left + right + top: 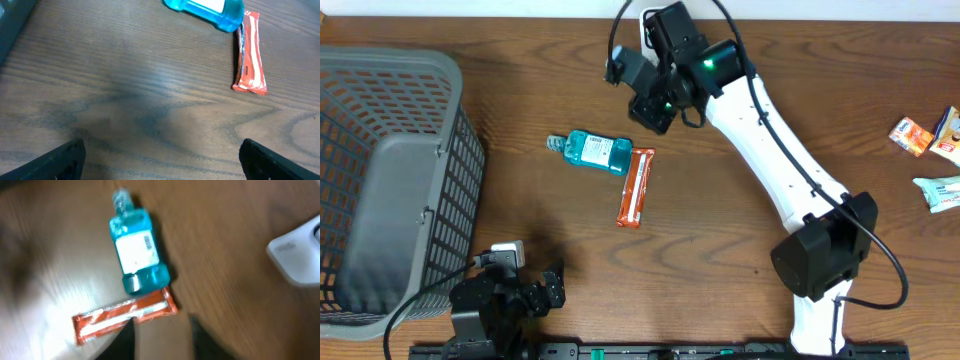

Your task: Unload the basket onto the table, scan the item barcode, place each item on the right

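Here, the right gripper (162, 336) was released: its two dark fingers stood a little apart and only bare wood showed between them, so it grasped nothing. In the overhead view this right gripper (656, 112) hung near the blue bottle (600, 151), on the far side of it and slightly to the right, without touching it.

The blue bottle (136, 255) lay on its side on the wooden table (520, 100), with the cap pointing to the left. Its white label faced up, and a small barcode (147, 242) was visible on the label. An orange snack bar (636, 187) lay flat just beside the bottom end of the bottle, on the right and a little nearer side. In the right wrist view one end of the orange snack bar (125, 316) seemed to touch the bottle, but the picture was blurred and I cannot tell for sure. A white object (297, 255), too blurred to identify, appeared well apart from the bottle in this same view.

The left gripper (161, 150) was also released, its fingers spread wide over bare wood. It sat low at the near edge of the table, well apart from the bottle, on the nearer left side. From its camera the blue bottle (210, 9) and the orange snack bar (250, 55) were seen ahead.

A grey basket (460, 200) stood far to the left of the bottle. Some small snack packets (910, 135) lay far to the right of the bottle, at the table's edge.
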Motion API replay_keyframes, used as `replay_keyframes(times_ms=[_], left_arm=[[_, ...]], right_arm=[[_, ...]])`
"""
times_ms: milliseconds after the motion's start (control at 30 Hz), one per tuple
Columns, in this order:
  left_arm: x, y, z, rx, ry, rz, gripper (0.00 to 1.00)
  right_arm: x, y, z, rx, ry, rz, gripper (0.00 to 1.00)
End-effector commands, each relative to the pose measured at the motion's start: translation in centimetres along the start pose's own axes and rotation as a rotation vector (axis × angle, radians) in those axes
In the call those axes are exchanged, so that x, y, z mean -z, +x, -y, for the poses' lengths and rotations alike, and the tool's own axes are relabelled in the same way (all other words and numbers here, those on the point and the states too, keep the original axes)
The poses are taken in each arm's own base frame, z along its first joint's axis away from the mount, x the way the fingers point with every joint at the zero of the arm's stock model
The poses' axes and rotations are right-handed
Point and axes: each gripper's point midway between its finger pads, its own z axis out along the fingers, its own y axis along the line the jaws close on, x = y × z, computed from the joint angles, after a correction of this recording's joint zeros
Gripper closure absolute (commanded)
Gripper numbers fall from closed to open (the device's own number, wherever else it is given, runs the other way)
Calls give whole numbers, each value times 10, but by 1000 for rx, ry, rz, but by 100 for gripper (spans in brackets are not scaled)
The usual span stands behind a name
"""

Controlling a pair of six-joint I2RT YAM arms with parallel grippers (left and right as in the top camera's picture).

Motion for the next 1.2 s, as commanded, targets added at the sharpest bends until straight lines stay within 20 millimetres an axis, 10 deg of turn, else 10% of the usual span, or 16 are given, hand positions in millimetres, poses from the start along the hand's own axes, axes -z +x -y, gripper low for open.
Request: replay_keyframes(times_ms=[0, 333, 667, 1167], left_arm=[[1, 1, 0, -8, -1, -2, 2], [1, 1, 0, -8, -1, -3, 2], [1, 1, 0, -7, -1, -3, 2], [1, 1, 0, -7, -1, -3, 2]], right_arm=[[2, 7, -3, -109, -8, -25, 50], [-32, 54, -36, -1010, 1, -225, 25], [-86, 107, -59, -995, 266, -320, 24], [-157, 124, -77, -917, 541, -297, 35]])
